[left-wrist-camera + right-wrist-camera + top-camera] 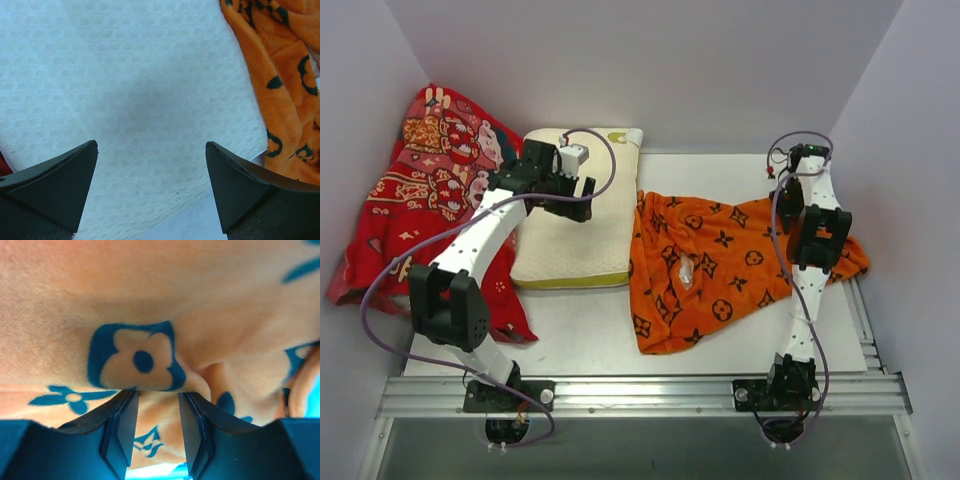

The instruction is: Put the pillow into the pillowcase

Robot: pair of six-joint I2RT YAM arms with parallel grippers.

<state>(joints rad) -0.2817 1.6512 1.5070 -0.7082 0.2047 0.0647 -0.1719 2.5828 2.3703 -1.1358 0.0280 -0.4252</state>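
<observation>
Cloth in red with cartoon figures (420, 190) lies bunched against the left wall, partly under the left arm. Just to its right the pillow (575, 250) lies flat on the worktop (580, 330), outside the case, with its yellow-green band along the near edge and a small yellow mark at its far right corner. The left gripper (151, 145) hangs over the pillow's textured top with its fingers spread wide apart and nothing between them. Further right, the pillowcase (720, 260) lies crumpled, its left edge meeting the pillow's right side. The right gripper (157, 397) is down on the pillowcase's right end, its fingers a narrow gap apart against a raised orange fold. I cannot tell whether they pinch it.
</observation>
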